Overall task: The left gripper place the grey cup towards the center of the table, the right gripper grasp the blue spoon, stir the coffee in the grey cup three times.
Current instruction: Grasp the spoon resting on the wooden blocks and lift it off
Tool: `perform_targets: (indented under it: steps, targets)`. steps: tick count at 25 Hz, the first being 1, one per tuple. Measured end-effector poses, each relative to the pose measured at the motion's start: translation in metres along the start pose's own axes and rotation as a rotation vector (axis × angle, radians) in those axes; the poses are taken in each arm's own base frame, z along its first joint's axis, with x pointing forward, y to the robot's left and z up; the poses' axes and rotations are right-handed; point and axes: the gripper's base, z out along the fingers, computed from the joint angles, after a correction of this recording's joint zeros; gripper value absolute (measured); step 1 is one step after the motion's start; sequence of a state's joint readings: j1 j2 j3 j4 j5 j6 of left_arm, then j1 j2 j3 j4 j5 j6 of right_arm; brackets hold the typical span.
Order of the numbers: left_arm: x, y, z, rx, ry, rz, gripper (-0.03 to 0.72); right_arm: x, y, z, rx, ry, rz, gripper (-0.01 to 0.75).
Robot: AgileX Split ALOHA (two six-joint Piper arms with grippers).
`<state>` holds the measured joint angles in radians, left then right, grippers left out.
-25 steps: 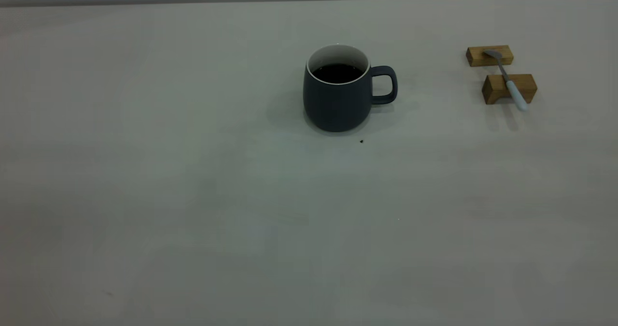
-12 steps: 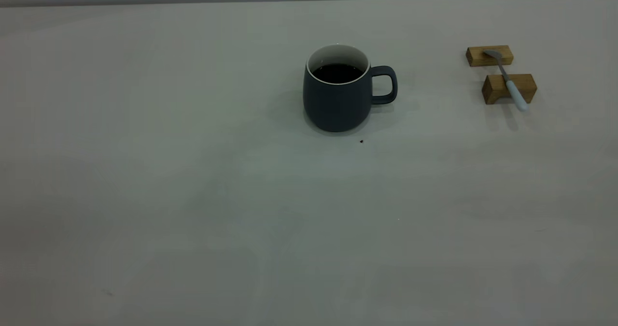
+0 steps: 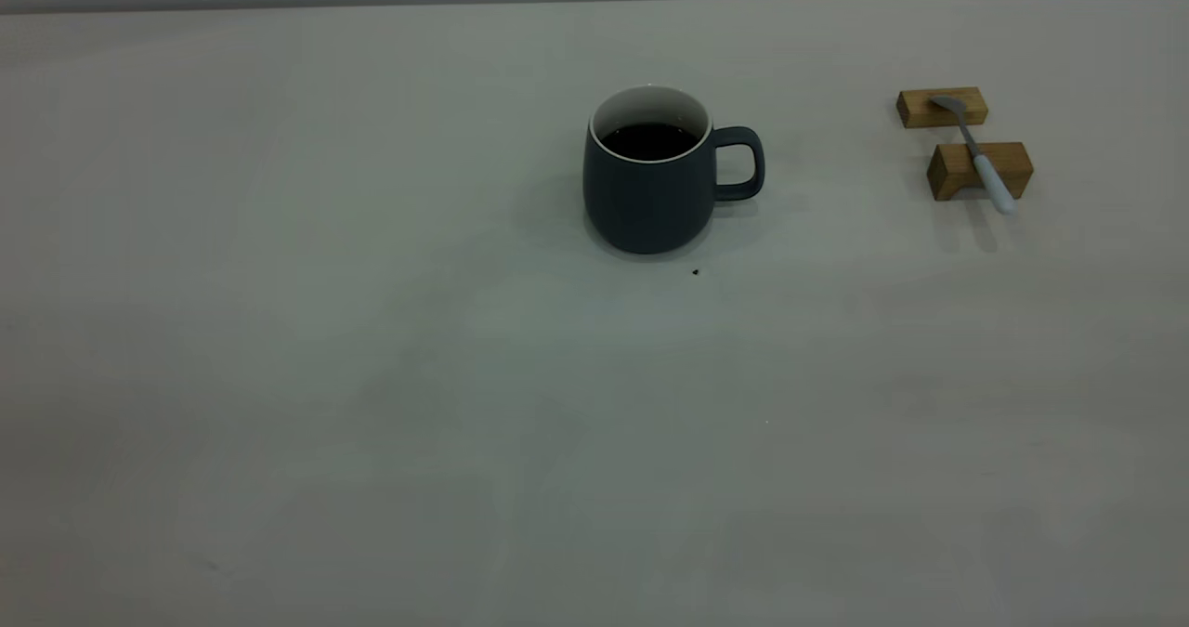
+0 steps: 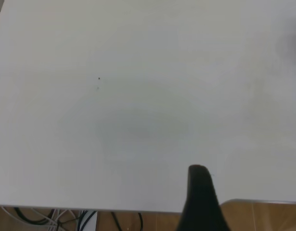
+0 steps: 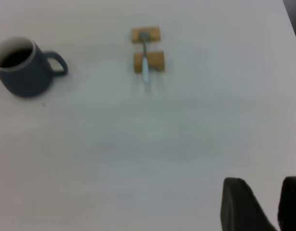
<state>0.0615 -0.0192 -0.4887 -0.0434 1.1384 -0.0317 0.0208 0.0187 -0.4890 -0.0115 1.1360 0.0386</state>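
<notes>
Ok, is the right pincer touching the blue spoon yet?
Apart. The right wrist view shows the right pincer low at the picture's edge, with bare table between it and the blue spoon on its wooden blocks.

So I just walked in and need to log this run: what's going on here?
Nothing is being handled at this moment. The grey cup of coffee stands upright near the middle of the table, handle toward the blue spoon, which lies across two wooden blocks to the right. The right end effector is far back from the spoon, fingers apart, holding nothing. The left end effector is near the table's edge.
</notes>
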Motion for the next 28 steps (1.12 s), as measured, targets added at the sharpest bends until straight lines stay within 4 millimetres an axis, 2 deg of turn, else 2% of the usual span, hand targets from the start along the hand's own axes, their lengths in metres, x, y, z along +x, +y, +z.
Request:
perform_targets:
  steps: [4, 10, 13, 18, 28]
  targets:
    - [0.0, 0.0, 0.0, 0.0, 0.0, 0.0, 0.585, -0.009, 0.003, 0.006, -0.034, -0.011, 0.01, 0.28]
    - [0.0, 0.0, 0.0, 0.0, 0.0, 0.0, 0.585, -0.045, 0.008, 0.03, -0.071, 0.051, -0.084, 0.522]
    - [0.0, 0.0, 0.0, 0.0, 0.0, 0.0, 0.585, -0.064, 0.013, 0.05, -0.118, 0.081, -0.101, 0.59]
    - [0.0, 0.0, 0.0, 0.0, 0.0, 0.0, 0.585, -0.083, 0.019, 0.098, -0.171, 0.177, -0.039, 0.577]
    - [0.0, 0.0, 0.0, 0.0, 0.0, 0.0, 0.585, -0.081, 0.026, 0.209, -0.222, 0.528, -0.007, 0.569]
